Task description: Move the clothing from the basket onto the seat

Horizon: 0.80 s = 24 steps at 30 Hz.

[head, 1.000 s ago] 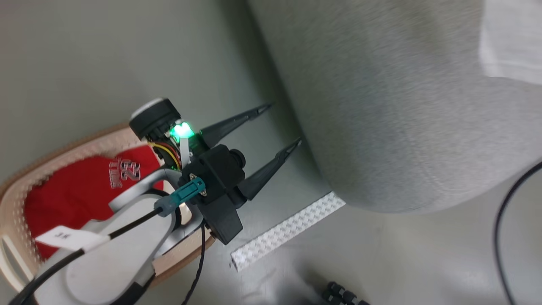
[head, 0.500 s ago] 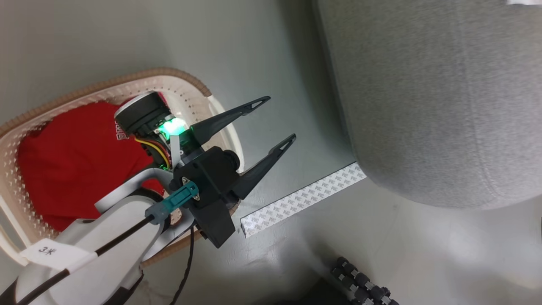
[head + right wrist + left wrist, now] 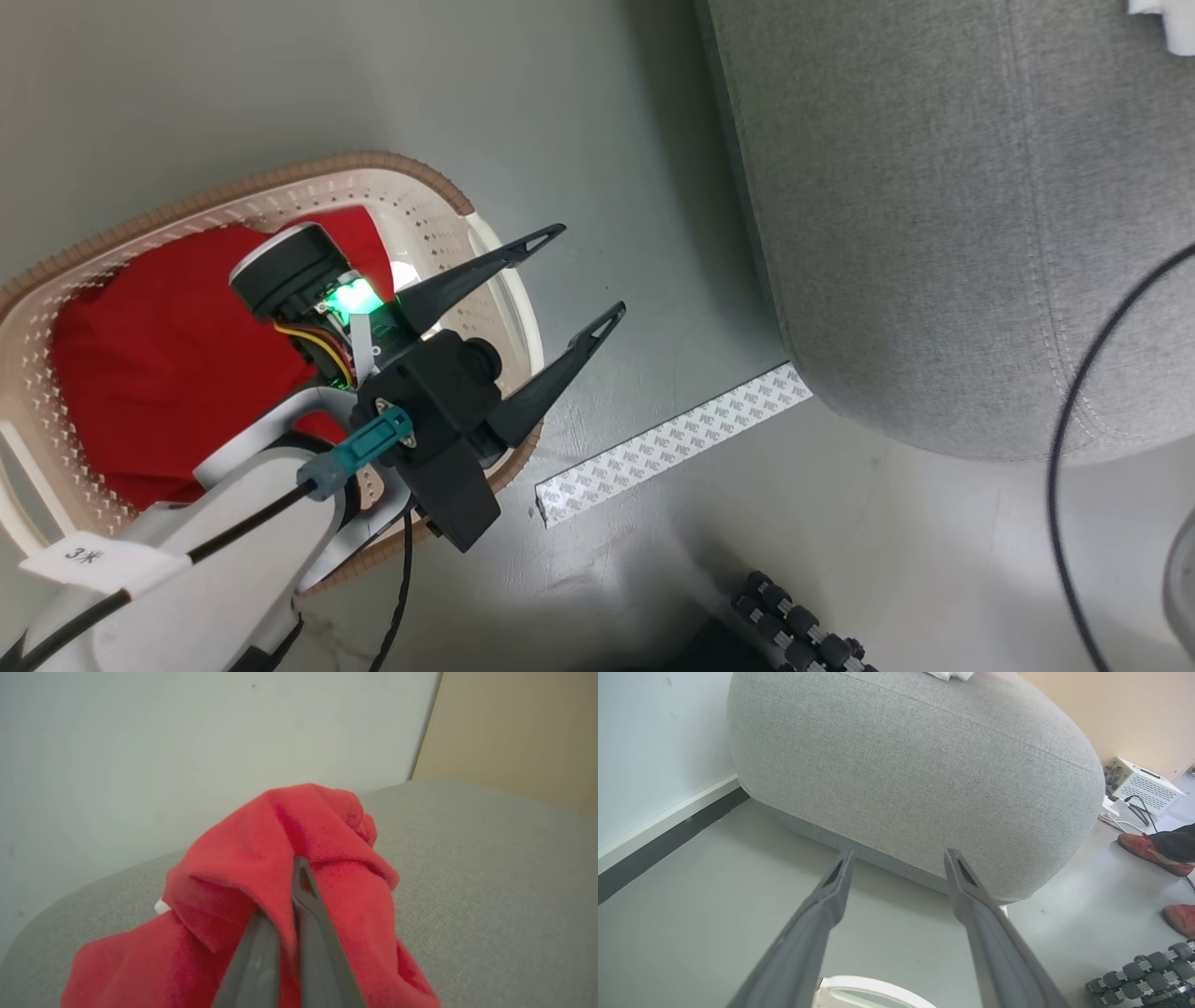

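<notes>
The cream basket with its brown rim stands on the floor at the left, and red clothing lies in it. My left gripper hangs open and empty over the basket's right rim, its fingers pointing toward the grey seat. In the left wrist view the open left gripper faces the seat's rounded side. In the right wrist view my right gripper is shut on a red garment, bunched over the seat's top. A white garment lies on the seat.
A strip of white patterned tape lies on the grey floor between basket and seat. A black cable loops at the right. Black rollers sit at the bottom. A person's red shoes and a white box are beyond the seat.
The head camera has swung, bringing more of the basket into view. The left gripper has drifted slightly back over the basket rim and stays open. A black cable has come in at the right.
</notes>
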### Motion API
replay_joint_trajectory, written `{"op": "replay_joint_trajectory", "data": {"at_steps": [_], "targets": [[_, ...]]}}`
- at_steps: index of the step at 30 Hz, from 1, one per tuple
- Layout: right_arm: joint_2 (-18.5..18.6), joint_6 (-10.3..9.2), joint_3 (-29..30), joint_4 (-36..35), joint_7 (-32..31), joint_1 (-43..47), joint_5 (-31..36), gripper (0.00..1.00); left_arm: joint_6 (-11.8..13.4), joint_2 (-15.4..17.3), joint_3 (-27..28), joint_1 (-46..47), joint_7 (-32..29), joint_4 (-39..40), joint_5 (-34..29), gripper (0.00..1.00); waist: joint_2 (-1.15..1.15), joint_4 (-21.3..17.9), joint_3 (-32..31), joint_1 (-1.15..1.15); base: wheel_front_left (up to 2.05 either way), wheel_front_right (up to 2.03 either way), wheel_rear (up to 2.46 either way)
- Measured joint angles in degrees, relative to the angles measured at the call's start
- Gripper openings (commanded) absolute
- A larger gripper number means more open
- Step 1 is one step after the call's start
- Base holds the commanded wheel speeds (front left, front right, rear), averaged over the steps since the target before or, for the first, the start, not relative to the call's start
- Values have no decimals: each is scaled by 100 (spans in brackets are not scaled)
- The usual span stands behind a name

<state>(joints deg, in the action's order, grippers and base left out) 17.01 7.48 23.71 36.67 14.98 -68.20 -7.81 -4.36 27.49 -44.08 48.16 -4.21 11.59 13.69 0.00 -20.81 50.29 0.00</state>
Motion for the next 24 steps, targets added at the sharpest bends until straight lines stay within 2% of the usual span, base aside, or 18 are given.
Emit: {"op": "replay_joint_trajectory", "data": {"at_steps": [5,6,7,10,16,24], "targets": [[-144,1,-11,452,0,115,312,0,77,4,20,-57,99,-78,45,100,0,-8,-146,0,0,0,0],[-158,1,-5,486,0,162,409,34,101,0,36,-105,135,-116,73,100,0,-10,-186,0,0,0,0],[-191,1,29,493,0,213,493,100,121,-1,40,-138,154,-166,98,100,0,-11,-228,0,0,0,0],[-367,1,138,361,0,431,665,100,194,-22,90,-207,268,-264,167,100,0,-11,-372,0,0,0,0],[-745,1,19,-428,-1,1125,872,100,356,-127,191,-420,612,-620,369,100,0,30,-739,0,0,0,0],[-1225,1,-732,-1181,0,2475,750,100,755,-450,434,-850,1349,-1436,626,100,0,212,-1418,-1,0,0,0]]}}
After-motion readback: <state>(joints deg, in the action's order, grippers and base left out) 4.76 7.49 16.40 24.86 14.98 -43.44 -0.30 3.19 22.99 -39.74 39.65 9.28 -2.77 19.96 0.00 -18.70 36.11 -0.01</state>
